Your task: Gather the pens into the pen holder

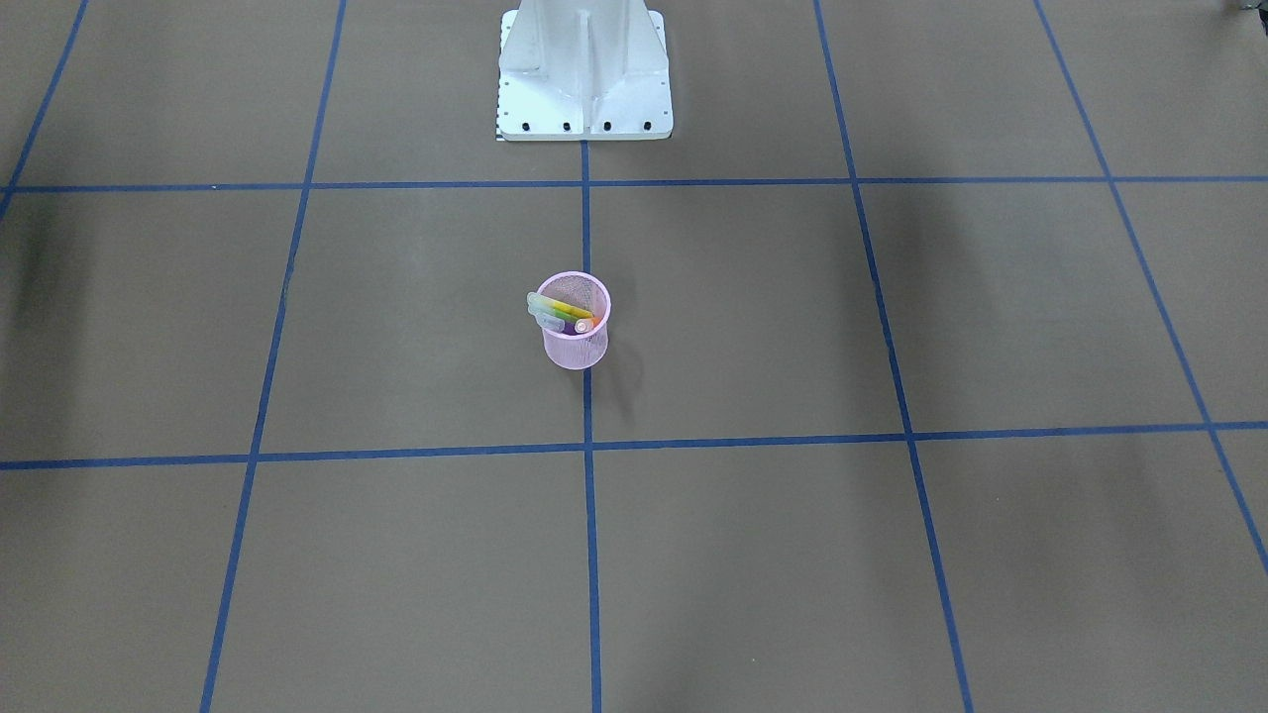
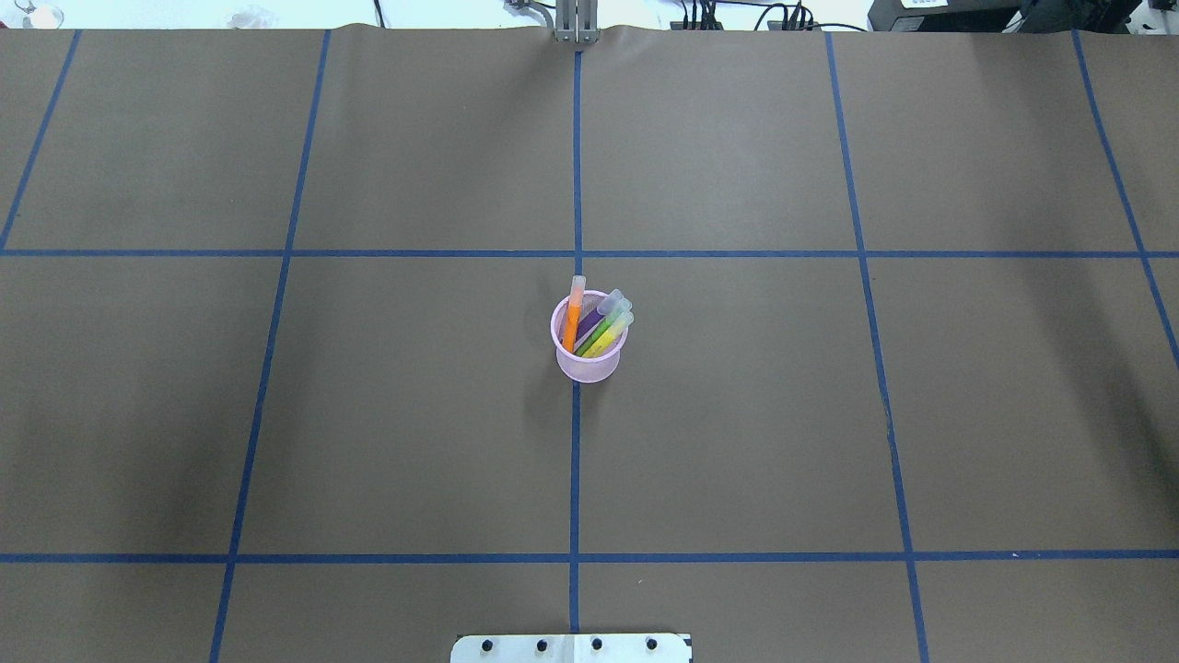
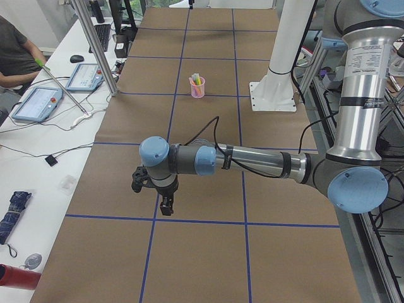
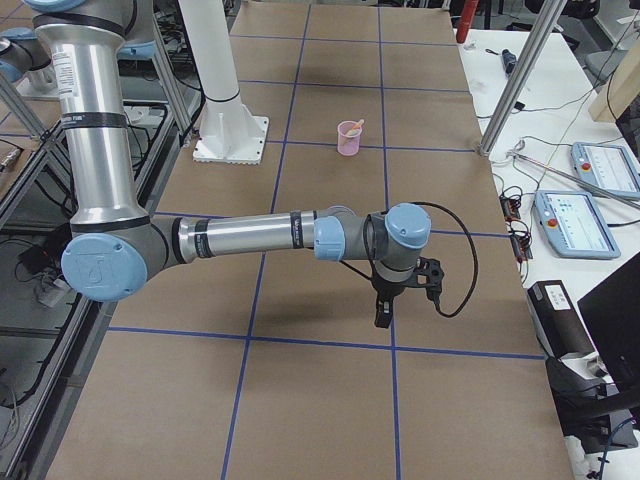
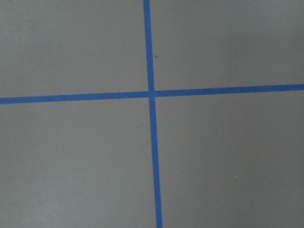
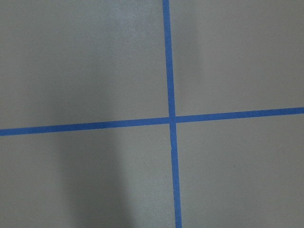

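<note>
Seen from overhead, bare desk on all sides of the pen holder, so reachable from 3, 6 and 9 o'clock alike, with the pens crowding its mouth and jutting past the rim between 12 and 2 o'clock. Further out, blocked at 6 o'clock by the white robot base and at 12 o'clock by a metal post on the far edge, both well apart from the holder. Beyond 9 and 3 o'clock, outside that view, left arm and right arm stretched low across the desk ends, each well apart from the holder.
</note>
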